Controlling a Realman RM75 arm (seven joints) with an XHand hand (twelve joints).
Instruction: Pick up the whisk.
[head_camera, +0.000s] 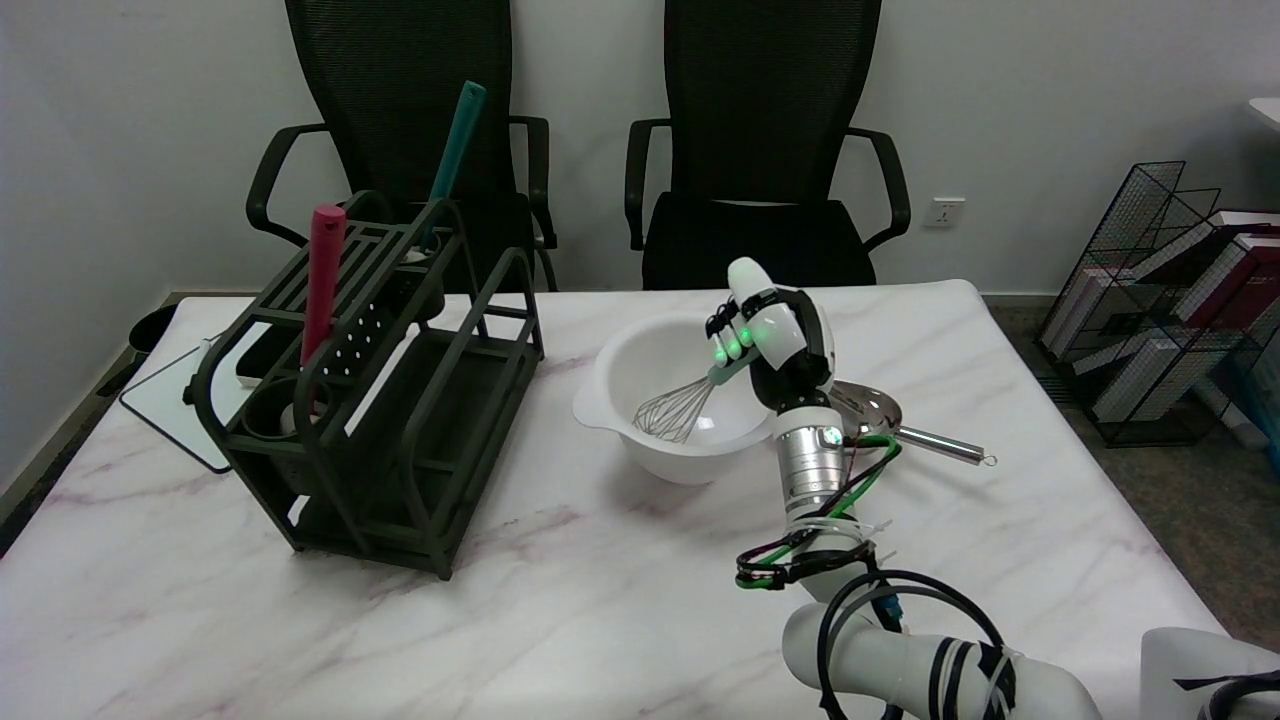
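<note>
right hand (768, 338) gripping whisk (685, 405) handle, fingers (728, 340) wrapping it for the lift | whisk wires sitting inside white bowl (610, 395) on table (560, 590), handle leaning out

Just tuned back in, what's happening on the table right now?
The right robot hand grips the teal handle of the whisk, with the wire head hanging inside the white mixing bowl. The wires look at or just above the bowl's bottom, so whether it is lifted free is unclear. A metal ladle lies behind the arm, and a dark utensil rack stands at left.
</note>
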